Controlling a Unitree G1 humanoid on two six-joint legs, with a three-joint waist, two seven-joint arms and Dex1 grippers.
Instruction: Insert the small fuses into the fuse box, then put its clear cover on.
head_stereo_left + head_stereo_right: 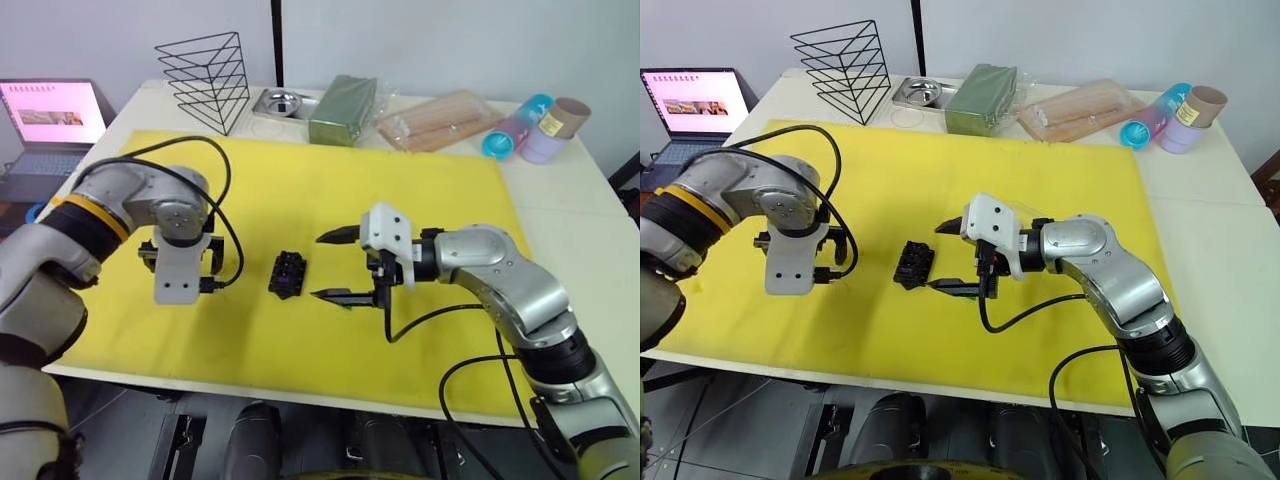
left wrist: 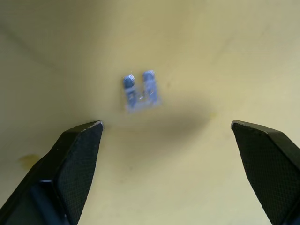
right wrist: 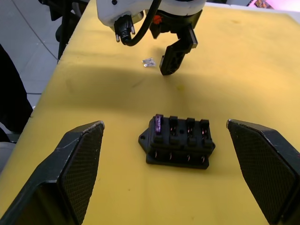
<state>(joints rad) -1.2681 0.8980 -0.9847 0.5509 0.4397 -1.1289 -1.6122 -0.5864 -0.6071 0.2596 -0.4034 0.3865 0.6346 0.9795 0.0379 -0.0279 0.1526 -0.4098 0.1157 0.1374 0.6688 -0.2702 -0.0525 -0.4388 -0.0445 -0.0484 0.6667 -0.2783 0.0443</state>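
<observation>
The black fuse box [image 1: 288,274] sits mid-mat on the yellow mat [image 1: 350,180], between my two grippers. A purple fuse [image 3: 158,124] stands upright in its end slot; the other slots I can see are empty. My right gripper [image 1: 336,266] is open just right of the box, fingers spread level with it and holding nothing. My left gripper [image 1: 181,258] points down at the mat left of the box. It hangs open over a pale fuse [image 2: 140,91] lying flat, prongs up, clear of both fingers [image 2: 77,154]. A small green bit [image 1: 943,287] lies by the right gripper's nearer finger. The clear cover is out of view.
Along the table's back edge stand a black wire rack [image 1: 205,80], a metal tray [image 1: 283,102], a green package [image 1: 342,108], a clear bag of sticks [image 1: 437,120] and coloured cups [image 1: 530,128]. A laptop [image 1: 50,120] is off the table's left.
</observation>
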